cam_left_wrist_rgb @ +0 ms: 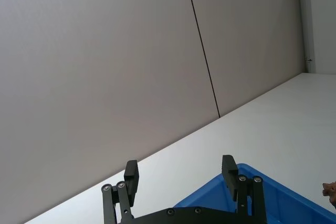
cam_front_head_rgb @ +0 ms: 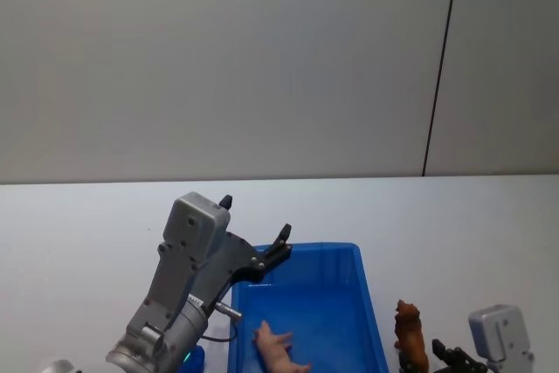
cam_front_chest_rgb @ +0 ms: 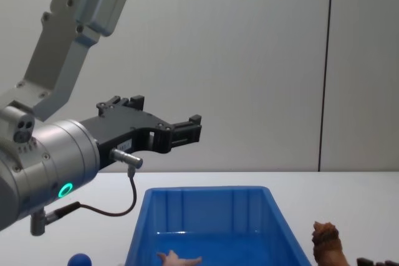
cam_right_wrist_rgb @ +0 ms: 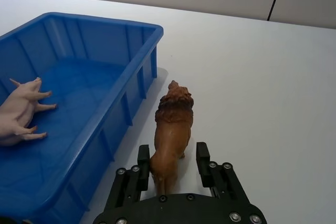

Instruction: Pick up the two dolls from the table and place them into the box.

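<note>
While wide above box (cam_front_head_rgb: 323, 249), left claw (cam_left_wrist_rgb: 180, 169); right claw (cam_right_wrist_rgb: 173, 153) wide around brown doll (cam_right_wrist_rgb: 172, 116).

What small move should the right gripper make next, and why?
Probably close the right gripper: it is open around the hind end of the brown doll, which stands on the table beside the box. The pink doll already lies inside.

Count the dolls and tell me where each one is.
2. The pink doll lies inside the blue box; the brown doll stands on the table beside it, straddled by the open right pincer.
</note>
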Motion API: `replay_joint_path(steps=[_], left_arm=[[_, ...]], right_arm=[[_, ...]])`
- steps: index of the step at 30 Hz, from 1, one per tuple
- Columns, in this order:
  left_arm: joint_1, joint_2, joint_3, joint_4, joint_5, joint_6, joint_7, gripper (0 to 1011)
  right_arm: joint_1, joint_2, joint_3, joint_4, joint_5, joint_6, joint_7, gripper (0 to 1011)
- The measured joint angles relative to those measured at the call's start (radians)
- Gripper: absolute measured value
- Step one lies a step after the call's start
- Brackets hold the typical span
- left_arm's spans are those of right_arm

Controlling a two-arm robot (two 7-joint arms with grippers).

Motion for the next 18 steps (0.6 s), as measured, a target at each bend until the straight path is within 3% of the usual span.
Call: replay_joint_path(steps=[9, 18], left_arm=[[0.000, 0.000, 0.000, 0.000, 0.000, 0.000, 0.000, 1001], [0.000, 0.000, 0.000, 0.000, 0.000, 0.000, 0.000, 1001]], right_arm=[[-0.001, -0.001, 0.004, 0.002, 0.007, 0.004, 0.002, 290], [-0.002, 0.001, 0.010, -0.006, 0.008, 0.000, 0.002, 280]])
